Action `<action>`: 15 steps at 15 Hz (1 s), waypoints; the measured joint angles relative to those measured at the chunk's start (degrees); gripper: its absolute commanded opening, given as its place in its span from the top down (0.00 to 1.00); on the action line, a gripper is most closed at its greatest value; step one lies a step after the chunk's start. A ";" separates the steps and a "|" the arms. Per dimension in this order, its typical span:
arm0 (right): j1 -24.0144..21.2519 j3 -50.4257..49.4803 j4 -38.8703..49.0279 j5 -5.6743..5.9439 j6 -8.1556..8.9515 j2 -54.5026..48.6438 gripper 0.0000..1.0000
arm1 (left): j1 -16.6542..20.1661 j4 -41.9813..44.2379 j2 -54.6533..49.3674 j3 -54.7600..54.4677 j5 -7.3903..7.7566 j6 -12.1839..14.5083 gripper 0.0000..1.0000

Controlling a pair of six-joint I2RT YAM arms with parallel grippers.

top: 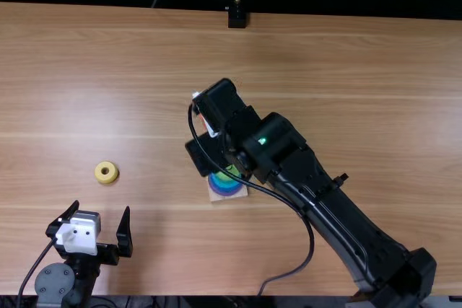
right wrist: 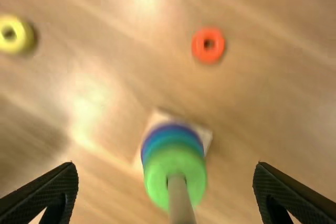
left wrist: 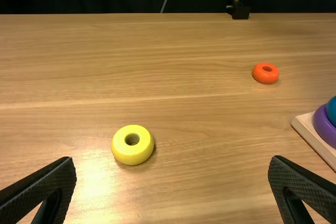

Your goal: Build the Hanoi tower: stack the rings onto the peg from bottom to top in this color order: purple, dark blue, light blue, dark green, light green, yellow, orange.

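Note:
Over the table's middle, my right gripper hangs above the ring stack, partly covering it. The right wrist view has the right gripper open, with the peg rising between its fingers. A light green ring tops the stack; blue bands lie below it, and a purple ring sits on the wooden base. My left gripper stands open nearer the front edge than the loose yellow ring; in its wrist view the left gripper has the yellow ring beyond its fingers. An orange ring lies loose.
A black stand is at the table's far edge. The right arm's links and its looping cable stretch from the front right across to the stack.

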 measured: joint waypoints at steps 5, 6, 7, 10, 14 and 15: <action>-8.17 -8.50 13.51 6.27 0.00 -18.78 0.00 | 0.00 0.02 0.02 0.00 0.02 -0.04 0.00; -11.78 -14.03 18.10 7.96 -0.04 -24.68 0.00 | 0.00 0.00 0.00 0.00 0.02 0.00 0.00; -15.30 -19.41 23.37 8.83 -0.07 -29.57 0.00 | 0.00 0.02 0.02 0.00 0.02 -0.02 0.00; -28.04 -36.96 34.88 8.37 -0.24 -43.56 0.00 | 0.02 0.00 0.00 0.00 0.02 -0.02 0.00; -40.76 -53.35 37.38 -3.87 -0.17 -63.45 0.00 | 0.00 -0.02 0.02 0.00 0.02 0.00 0.00; -41.94 -57.57 37.33 -5.33 -0.22 -68.22 0.00 | 0.00 0.00 0.02 -0.02 0.04 -0.02 0.00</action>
